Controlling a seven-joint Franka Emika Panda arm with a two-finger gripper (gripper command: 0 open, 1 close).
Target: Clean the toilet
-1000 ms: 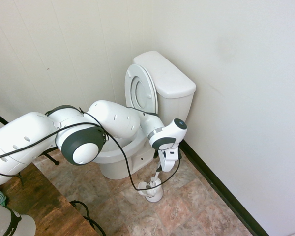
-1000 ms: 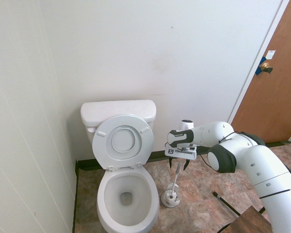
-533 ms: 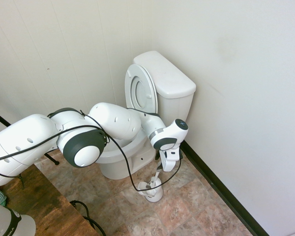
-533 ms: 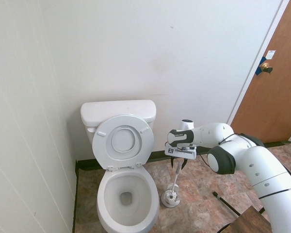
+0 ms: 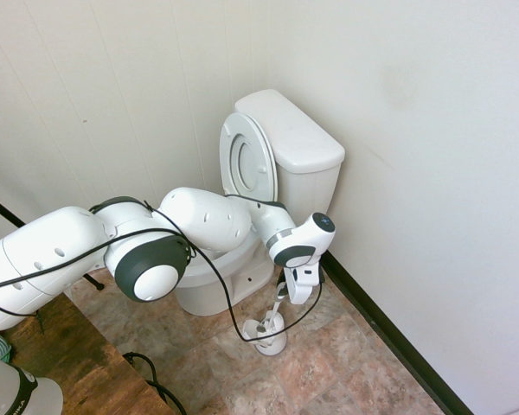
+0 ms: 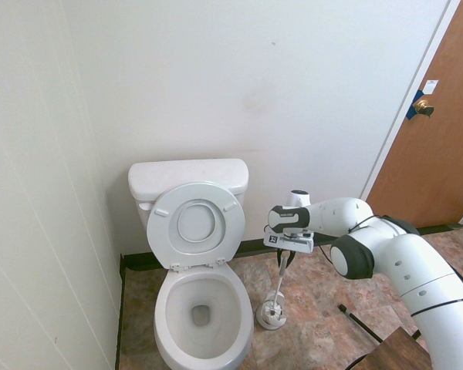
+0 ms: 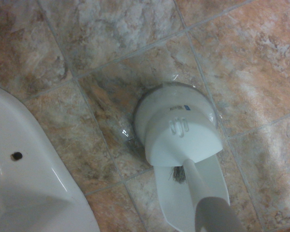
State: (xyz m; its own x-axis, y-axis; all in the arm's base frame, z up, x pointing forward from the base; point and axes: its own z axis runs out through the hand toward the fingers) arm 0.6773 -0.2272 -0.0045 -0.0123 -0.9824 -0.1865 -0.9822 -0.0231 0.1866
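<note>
Since the earlier frames the arm has crept slightly lower and toward the wall, and the gripper's (image 6: 282,255) jaws, which stood spread on either side of the brush handle (image 6: 280,271), have drawn in to a narrow gap. In the second exterior view the fingers (image 5: 285,296) now look pinched on the handle's upper end, though neither outside view is sharp enough to prove firm contact.

The toilet (image 6: 197,262) stands just beside the fingers, on the bowl side of them, with lid and seat raised against the tank and the bowl open. Its white base (image 7: 24,179) shows at the edge of the wrist view. Directly below the fingers sits the white brush holder (image 5: 266,333) on the tiled floor (image 7: 241,63); from the wrist its domed cover (image 7: 176,128) is seen from above, with the handle rising out of it toward the camera and dark bristles just visible at the slot.

The step in hand looks like taking up the toilet brush, before any scrubbing. The next move probably calls for a straight lift along the handle's line until the bristles clear the holder, then a carry sideways over the rim of the bowl. A tilted pull could drag or tip the light holder.
</note>
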